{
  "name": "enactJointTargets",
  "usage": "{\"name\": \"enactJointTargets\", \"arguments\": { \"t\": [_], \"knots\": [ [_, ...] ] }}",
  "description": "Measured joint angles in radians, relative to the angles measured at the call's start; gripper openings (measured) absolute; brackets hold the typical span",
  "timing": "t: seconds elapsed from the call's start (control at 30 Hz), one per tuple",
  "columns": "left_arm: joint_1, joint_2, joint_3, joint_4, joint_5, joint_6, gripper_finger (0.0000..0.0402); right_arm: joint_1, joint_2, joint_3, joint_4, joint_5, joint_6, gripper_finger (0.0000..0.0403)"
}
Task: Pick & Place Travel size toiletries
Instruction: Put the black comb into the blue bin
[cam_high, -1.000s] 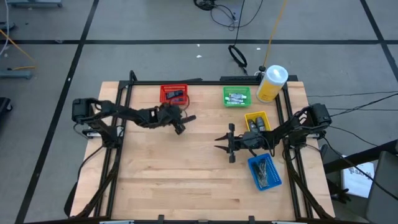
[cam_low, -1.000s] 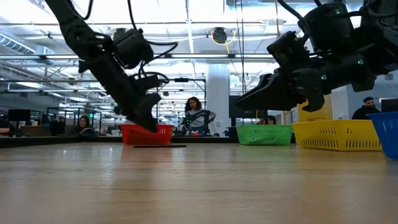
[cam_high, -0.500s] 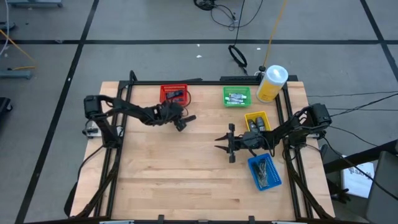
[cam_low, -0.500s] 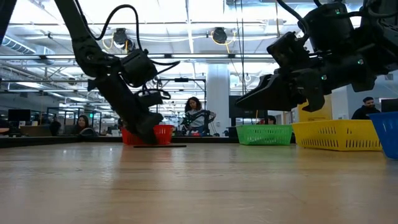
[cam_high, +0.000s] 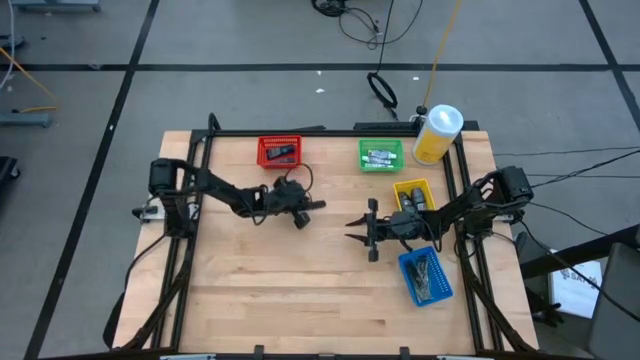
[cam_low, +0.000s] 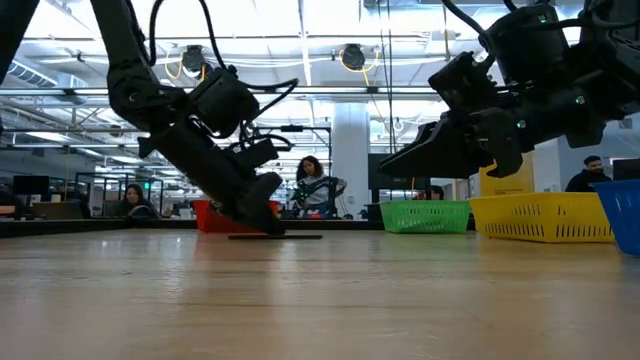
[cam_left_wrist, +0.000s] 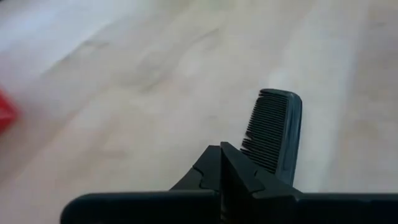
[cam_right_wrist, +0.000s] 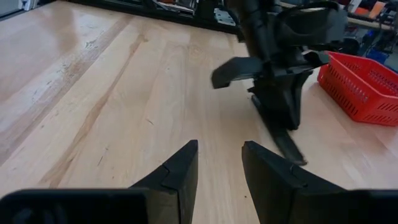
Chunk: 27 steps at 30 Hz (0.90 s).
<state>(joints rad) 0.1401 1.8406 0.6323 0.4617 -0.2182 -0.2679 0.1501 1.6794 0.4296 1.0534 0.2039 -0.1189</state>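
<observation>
A black comb (cam_left_wrist: 277, 127) lies flat on the wooden table, right of the red bin (cam_high: 279, 151). My left gripper (cam_left_wrist: 222, 163) is shut and slants down toward the table's right, its tips at the comb's middle. My right gripper (cam_right_wrist: 219, 162) hangs open and holds nothing above the table's middle right (cam_high: 350, 230), pointing at the left gripper. Small dark and silvery toiletries lie in the red bin, the green bin (cam_high: 381, 154) and the blue bin (cam_high: 425, 277). My left gripper has its shut fingertips (cam_left_wrist: 236, 171) right beside the comb's toothed edge (cam_left_wrist: 258, 146), near the middle of the comb. The fingers slant down from the table's left and run along the comb. I cannot tell whether they touch it.
A yellow bin (cam_high: 411, 190) stands between the green and blue bins at the right edge. A large yellow bottle with a white cap (cam_high: 437, 134) stands at the far right corner. Bare wood spreads over the table's near half. People sit in the room beyond the table.
My left gripper has come down toward the table and gone toward its right and near edges, away from the red bin. Its fingers have tipped further down and stayed shut.
</observation>
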Motion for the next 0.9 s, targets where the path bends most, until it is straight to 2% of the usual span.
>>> {"name": "enactJointTargets", "arguments": {
  "t": [0.27,0.4,0.53,0.63,0.8,0.9],
  "knots": [
    [-0.105,0.072,0.000,0.174,0.012,-0.079,0.0005,-0.006,0.000,0.027,-0.062,-0.076,0.025,0.0117],
    [-0.144,0.115,0.000,0.238,0.004,-0.121,0.0002,-0.006,0.000,0.127,-0.266,-0.077,0.027,0.0128],
    [-0.168,0.153,0.001,0.298,0.001,-0.155,0.0006,-0.008,0.006,0.252,-0.521,-0.077,-0.010,0.0157],
    [-0.185,0.178,0.002,0.342,-0.001,-0.160,0.0002,-0.019,0.009,0.309,-0.627,-0.079,-0.043,0.0182],
    [-0.205,0.202,0.002,0.375,0.008,-0.158,0.0004,-0.051,0.013,0.329,-0.658,-0.087,-0.080,0.0212],
    [-0.213,0.202,0.002,0.375,0.021,-0.158,0.0001,-0.074,0.058,0.329,-0.601,-0.169,-0.081,0.0219]
  ]
}}
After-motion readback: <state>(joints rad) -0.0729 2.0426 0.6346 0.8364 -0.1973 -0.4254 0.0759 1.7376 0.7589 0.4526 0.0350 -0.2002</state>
